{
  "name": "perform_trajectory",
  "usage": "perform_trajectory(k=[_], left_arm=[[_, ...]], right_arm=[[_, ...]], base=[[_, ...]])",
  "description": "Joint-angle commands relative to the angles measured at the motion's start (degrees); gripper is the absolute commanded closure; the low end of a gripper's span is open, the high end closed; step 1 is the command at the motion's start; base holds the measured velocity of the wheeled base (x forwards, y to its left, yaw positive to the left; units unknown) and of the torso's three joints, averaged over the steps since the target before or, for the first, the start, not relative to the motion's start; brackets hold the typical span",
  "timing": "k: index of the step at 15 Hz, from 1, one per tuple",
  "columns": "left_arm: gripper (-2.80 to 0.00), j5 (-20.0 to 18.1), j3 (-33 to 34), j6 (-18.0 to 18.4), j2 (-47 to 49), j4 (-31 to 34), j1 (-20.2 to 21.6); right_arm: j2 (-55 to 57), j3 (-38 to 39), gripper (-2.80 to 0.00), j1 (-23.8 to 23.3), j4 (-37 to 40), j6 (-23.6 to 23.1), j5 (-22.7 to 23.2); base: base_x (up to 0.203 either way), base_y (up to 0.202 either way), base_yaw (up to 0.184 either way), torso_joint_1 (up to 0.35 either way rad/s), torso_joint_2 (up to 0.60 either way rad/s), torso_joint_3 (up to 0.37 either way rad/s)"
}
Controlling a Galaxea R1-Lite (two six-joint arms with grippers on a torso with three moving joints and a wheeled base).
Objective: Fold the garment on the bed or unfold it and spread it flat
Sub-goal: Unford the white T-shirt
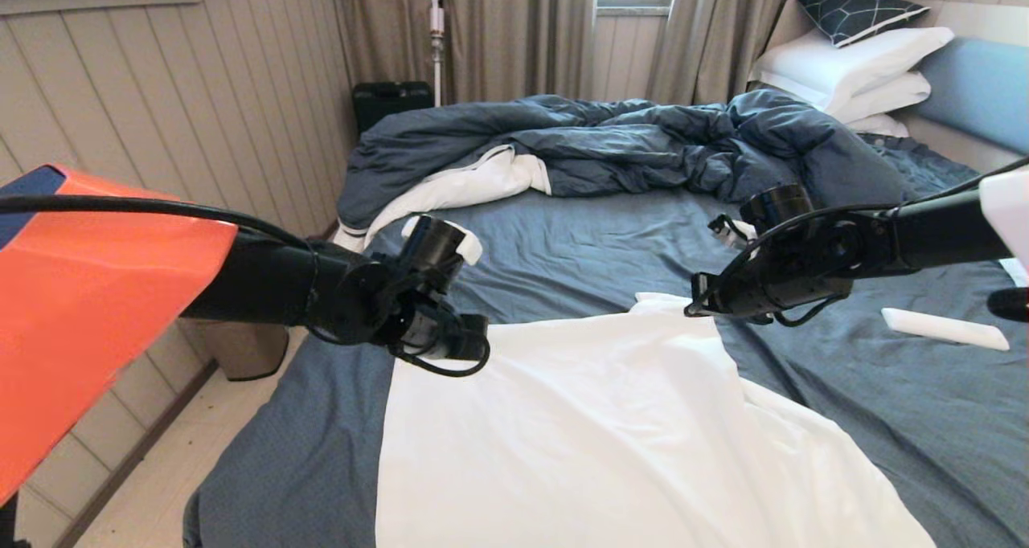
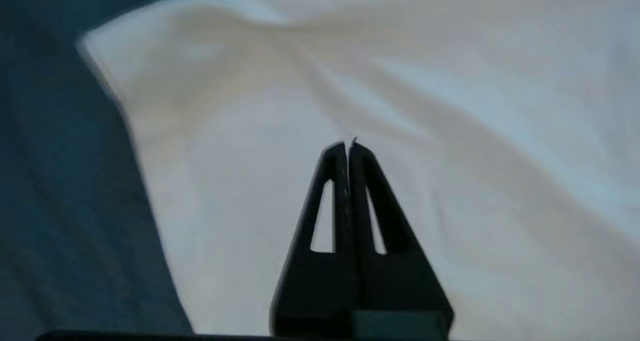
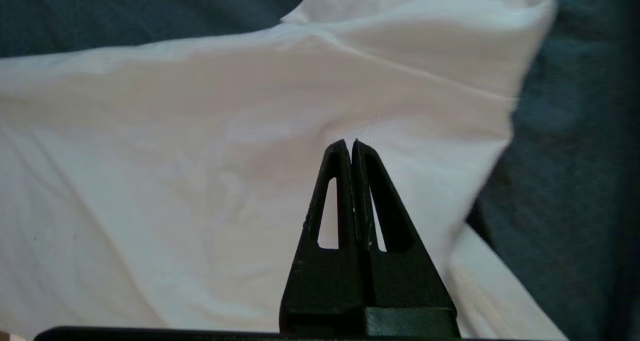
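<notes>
white garment (image 1: 611, 435) under both arms' pinched fingers (image 2: 334, 181)

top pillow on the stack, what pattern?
Dark navy pillow with thin white geometric lines; head view shows it best.

The head camera sits high at a long side of the bed (image 1: 563, 235), looking forward and down across it toward the curtained window, with the pillows at the right, with both arms reaching in from the sides. Each wrist camera rides just behind its own claw, left claw (image 2: 348, 146) and right claw (image 3: 350, 143), aimed close down at the garment (image 1: 611, 435). All three views share that white cloth and the blue sheet beside it.
</notes>
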Motion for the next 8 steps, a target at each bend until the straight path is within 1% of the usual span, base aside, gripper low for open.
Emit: perform_trajectory(k=[1,3,4,6,8], left_arm=[[0.0,0.08,-2.16,0.44,2.42,0.05,2.95],[0.0,-0.05,-2.6,0.95,3.57,-0.07,6.91],[0.0,-0.43,-1.82,1.03,3.95,-0.34,8.62],[0.0,-2.86,0.73,1.19,3.88,-1.92,10.49],[0.0,-3.41,3.31,1.61,3.82,-3.75,11.5]], right_arm=[[0.21,-0.51,0.0,-0.55,0.19,0.05,0.08],[0.3,-0.7,0.0,-1.57,0.2,-0.31,0.08],[0.58,-0.95,0.0,-2.13,0.27,-0.49,0.08],[1.17,-1.31,0.0,-3.43,0.26,-0.93,0.11],[2.49,-1.41,0.0,-3.77,0.24,-1.58,0.18]], base=[[0.0,0.0,0.0,0.0,0.0,0.0],[0.0,0.0,0.0,0.0,0.0,0.0],[0.0,0.0,0.0,0.0,0.0,0.0],[0.0,0.0,0.0,0.0,0.0,0.0],[0.0,0.0,0.0,0.0,0.0,0.0]])
